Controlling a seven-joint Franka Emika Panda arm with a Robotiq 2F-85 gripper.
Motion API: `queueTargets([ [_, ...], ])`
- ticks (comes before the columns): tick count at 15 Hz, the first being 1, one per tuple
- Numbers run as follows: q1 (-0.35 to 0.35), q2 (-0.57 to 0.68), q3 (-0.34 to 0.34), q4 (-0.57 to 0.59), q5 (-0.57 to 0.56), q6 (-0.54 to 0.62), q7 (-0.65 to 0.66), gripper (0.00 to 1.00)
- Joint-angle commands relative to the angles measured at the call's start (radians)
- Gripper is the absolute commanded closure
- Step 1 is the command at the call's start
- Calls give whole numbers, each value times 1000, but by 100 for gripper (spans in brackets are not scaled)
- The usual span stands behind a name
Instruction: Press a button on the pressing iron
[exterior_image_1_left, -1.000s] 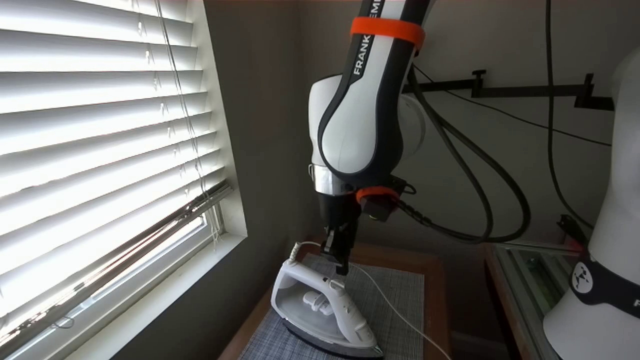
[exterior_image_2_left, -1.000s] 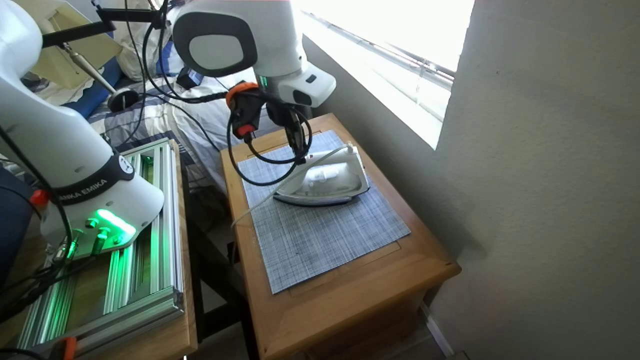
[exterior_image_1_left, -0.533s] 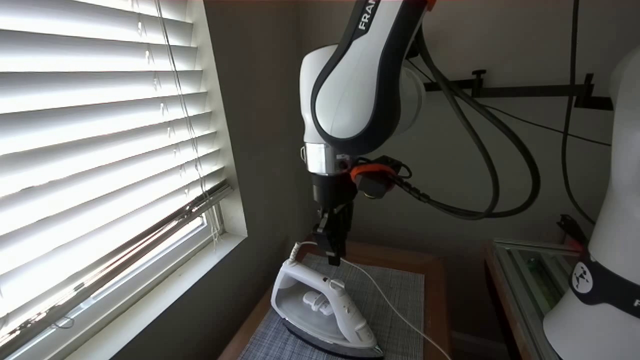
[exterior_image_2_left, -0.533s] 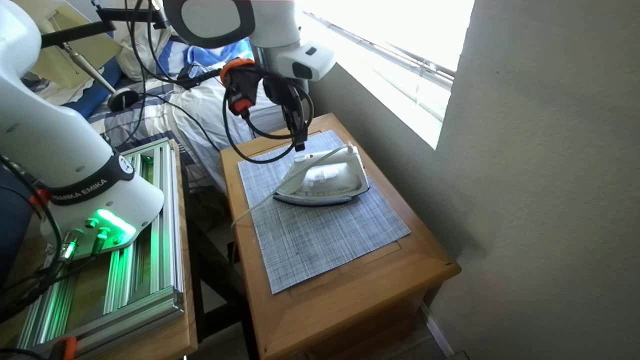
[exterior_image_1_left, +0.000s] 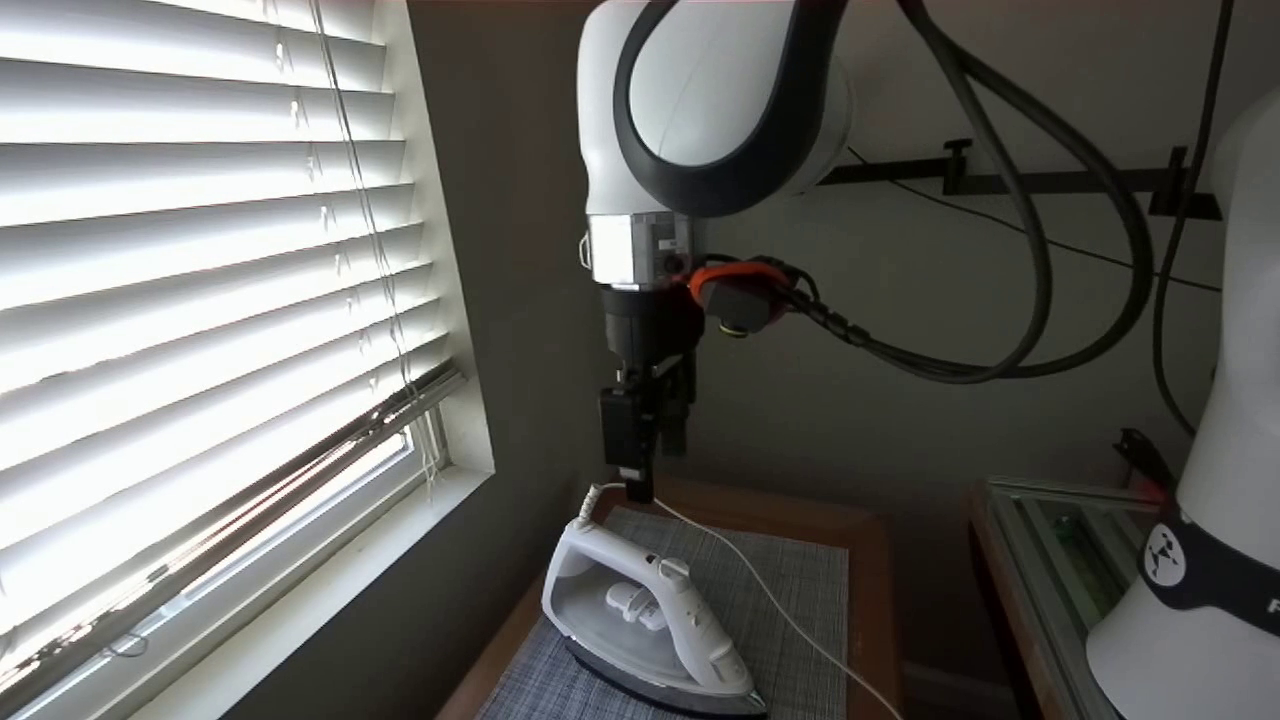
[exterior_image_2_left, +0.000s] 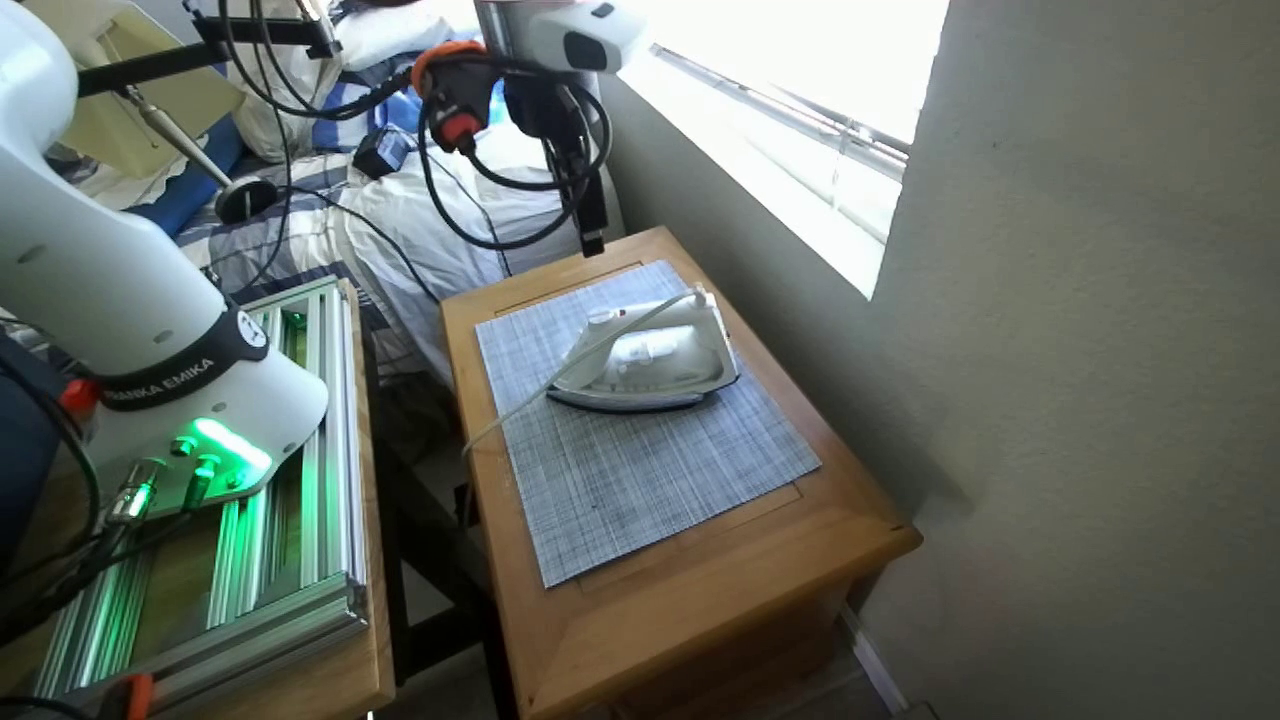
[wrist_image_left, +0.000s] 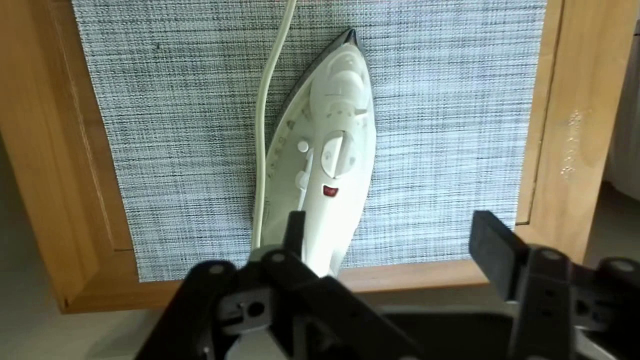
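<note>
The iron (exterior_image_2_left: 655, 360) lies on the mat (exterior_image_2_left: 660, 490) on the bench (exterior_image_2_left: 730, 570); the jaws hang higher, clear of it, spread wide and holding nothing. No press seems under way; whether one is done cannot be told. If not, lowering one side of the jaws squarely onto the button comes next. Whether the red piece (wrist_image_left: 330, 191) on the handle (wrist_image_left: 322, 220) is button or lamp is unclear; the jaws cover part of the iron in the wrist view.
</note>
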Motion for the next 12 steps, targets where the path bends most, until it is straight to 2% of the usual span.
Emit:
queueTargets([
  [1,3,-110,16,-11,-67,-100,81,0],
  [6,10,-227,33,-11,-83,-218,111,0],
  [7,13,-157,16,1,-59,-166,81,0],
  [12,15,-207,21,-4,-60,-199,82,0],
])
